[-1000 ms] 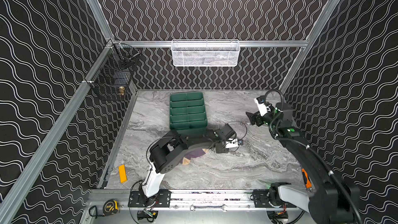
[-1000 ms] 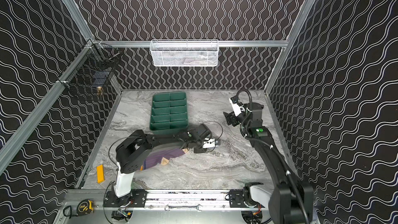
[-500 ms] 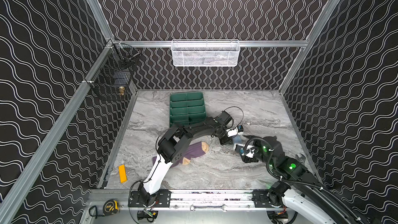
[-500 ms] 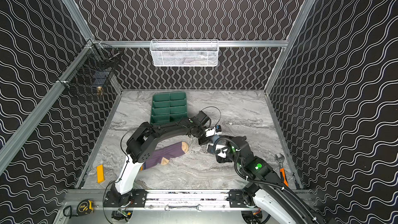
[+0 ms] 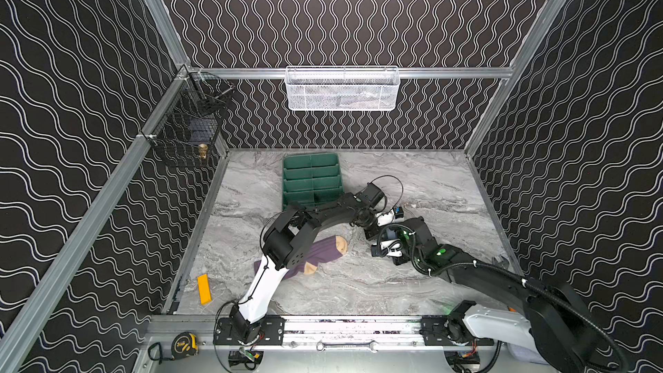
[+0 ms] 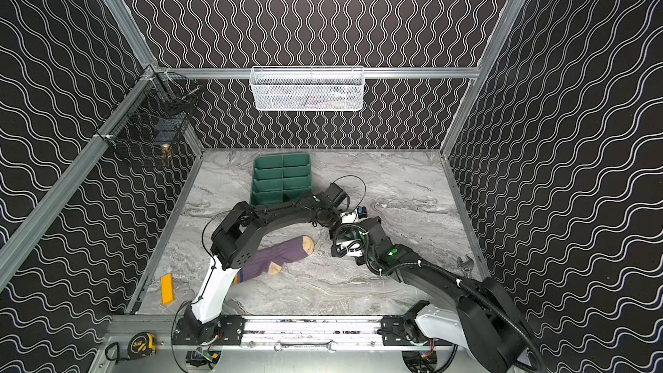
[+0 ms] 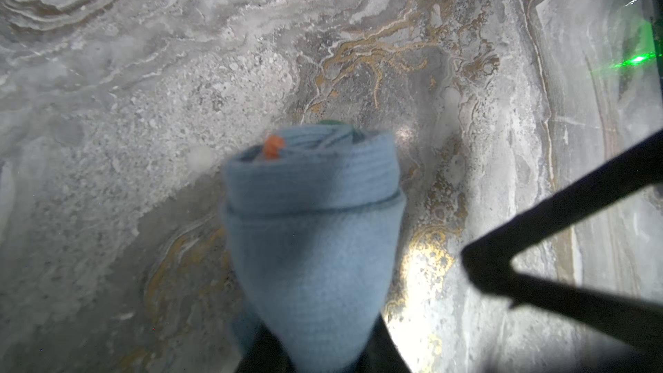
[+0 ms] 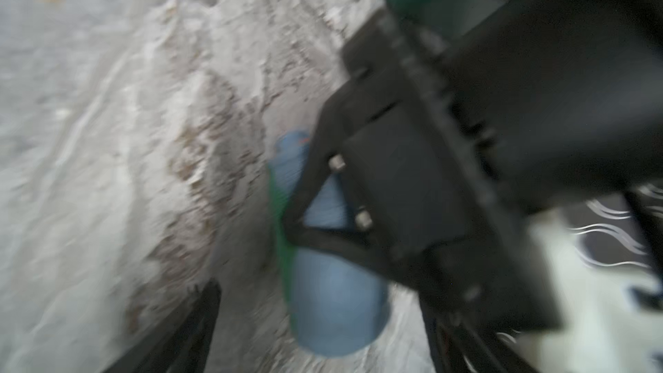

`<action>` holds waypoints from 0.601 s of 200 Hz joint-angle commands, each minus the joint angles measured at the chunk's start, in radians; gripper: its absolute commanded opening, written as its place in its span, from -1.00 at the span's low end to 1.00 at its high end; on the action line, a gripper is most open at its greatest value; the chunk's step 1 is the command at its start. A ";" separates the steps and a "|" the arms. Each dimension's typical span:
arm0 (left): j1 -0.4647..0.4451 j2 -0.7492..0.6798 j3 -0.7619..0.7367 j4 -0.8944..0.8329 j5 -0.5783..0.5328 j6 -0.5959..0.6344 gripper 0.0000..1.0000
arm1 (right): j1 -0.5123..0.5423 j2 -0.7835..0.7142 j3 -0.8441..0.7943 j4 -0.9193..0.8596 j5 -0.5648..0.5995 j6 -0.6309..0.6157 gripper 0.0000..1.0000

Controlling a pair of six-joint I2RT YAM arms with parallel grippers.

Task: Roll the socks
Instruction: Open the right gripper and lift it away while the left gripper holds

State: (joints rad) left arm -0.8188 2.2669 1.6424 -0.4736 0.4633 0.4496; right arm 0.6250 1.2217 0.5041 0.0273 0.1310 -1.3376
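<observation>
A purple sock [image 5: 323, 252] [image 6: 283, 254] with tan toe and heel lies flat mid-table, partly under the left arm. The blue sock [image 7: 312, 227] is a tight roll with a green edge and an orange bit at its end. My left gripper [image 7: 323, 362] is shut on it just above the table. In both top views that gripper [image 5: 371, 235] [image 6: 335, 233] sits right of the purple sock. My right gripper [image 8: 315, 353] [image 5: 385, 248] is open, its fingers either side of the blue sock [image 8: 333, 299] with a gap showing. One right finger [image 7: 538, 245] shows beside the roll.
A green divided tray [image 5: 312, 181] stands behind the arms. A yellow block [image 5: 204, 288] lies at the front left and a wrench [image 6: 466, 263] near the right wall. A white wire basket [image 5: 341, 89] and a black one [image 5: 193, 127] hang on the walls.
My right arm swung from the back right down to the middle, beside the left gripper. The left arm shifted back and right, uncovering more of the purple sock.
</observation>
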 commanded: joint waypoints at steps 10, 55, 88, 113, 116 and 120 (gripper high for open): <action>0.002 0.081 -0.062 -0.563 -0.208 0.009 -1.00 | -0.032 0.080 -0.006 0.152 -0.019 -0.102 0.77; 0.002 0.080 -0.066 -0.560 -0.202 0.010 -1.00 | -0.056 0.169 0.000 0.196 0.018 -0.109 0.69; 0.012 0.070 -0.067 -0.550 -0.220 -0.003 -1.00 | -0.073 0.056 -0.016 0.103 0.026 -0.105 0.66; 0.023 0.075 0.001 -0.600 -0.256 -0.025 -1.00 | -0.074 -0.104 -0.062 -0.014 0.012 -0.102 0.68; 0.023 0.076 0.013 -0.610 -0.263 -0.028 -1.00 | -0.074 -0.125 -0.069 -0.021 0.013 -0.103 0.68; 0.024 0.076 0.031 -0.623 -0.278 -0.033 -1.00 | -0.074 -0.149 -0.079 -0.028 0.013 -0.107 0.68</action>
State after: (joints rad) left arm -0.7982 2.2734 1.6558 -0.4801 0.4732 0.3740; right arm 0.5529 1.1786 0.4610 0.0944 0.1165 -1.4452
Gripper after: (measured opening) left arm 0.202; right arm 0.839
